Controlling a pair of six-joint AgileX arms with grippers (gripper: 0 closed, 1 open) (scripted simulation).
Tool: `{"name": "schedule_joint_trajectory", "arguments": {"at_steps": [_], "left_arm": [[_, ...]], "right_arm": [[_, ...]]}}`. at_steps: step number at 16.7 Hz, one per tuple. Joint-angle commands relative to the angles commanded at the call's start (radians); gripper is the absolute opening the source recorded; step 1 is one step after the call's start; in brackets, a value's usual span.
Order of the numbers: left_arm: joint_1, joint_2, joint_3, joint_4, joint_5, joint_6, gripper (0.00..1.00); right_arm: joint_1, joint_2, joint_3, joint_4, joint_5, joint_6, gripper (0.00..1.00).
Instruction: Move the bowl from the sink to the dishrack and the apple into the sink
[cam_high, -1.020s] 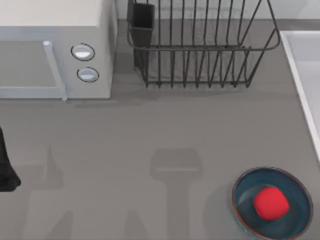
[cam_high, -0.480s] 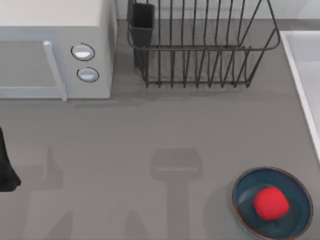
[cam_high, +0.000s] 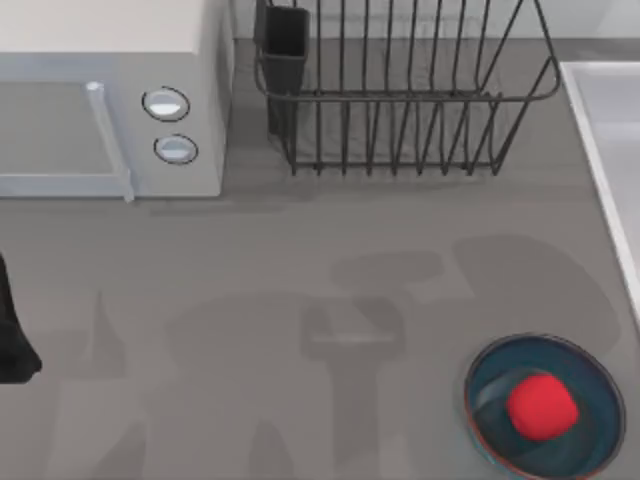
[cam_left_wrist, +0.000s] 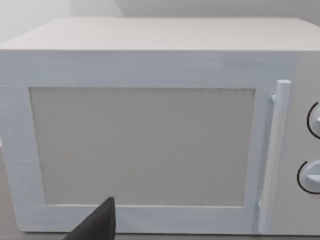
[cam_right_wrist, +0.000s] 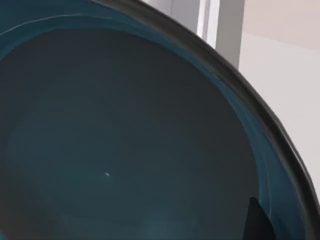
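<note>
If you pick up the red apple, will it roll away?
Probably a bit. The apple looks round and smooth, so it could roll or slip from fingers. Right now it sits in the blue dish, whose raised rim would likely stop it. It seems firm, not squashy.

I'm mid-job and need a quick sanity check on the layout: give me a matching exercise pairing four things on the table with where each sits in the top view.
Things:
1. apple
2. dishrack
3. microwave
4. sink

Places:
A. right edge of the table
B. top left
C. in the dark-blue dish
D. top middle

Pairs: 1-C, 2-D, 3-B, 4-A
</note>
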Motion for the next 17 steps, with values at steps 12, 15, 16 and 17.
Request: {"name": "schedule_joint_trajectory", "arguments": {"at_steps": [12, 15, 16, 17], "left_arm": [[0.000, 0.000, 0.000, 0.000, 0.000, 0.000, 1.00], [0.000, 0.000, 0.000, 0.000, 0.000, 0.000, 1.00], [0.000, 0.000, 0.000, 0.000, 0.000, 0.000, 1.00], [0.000, 0.000, 0.000, 0.000, 0.000, 0.000, 1.00]], "right_arm": [[0.917, 0.077, -0.033, 0.964, 0.519, 0.445, 0.00], [1.005, 0.070, -0.037, 1.094, 0.591, 0.487, 0.00], [1.021, 0.068, -0.038, 1.116, 0.604, 0.494, 0.00], [1.029, 0.066, -0.039, 1.128, 0.611, 0.498, 0.00]]}}
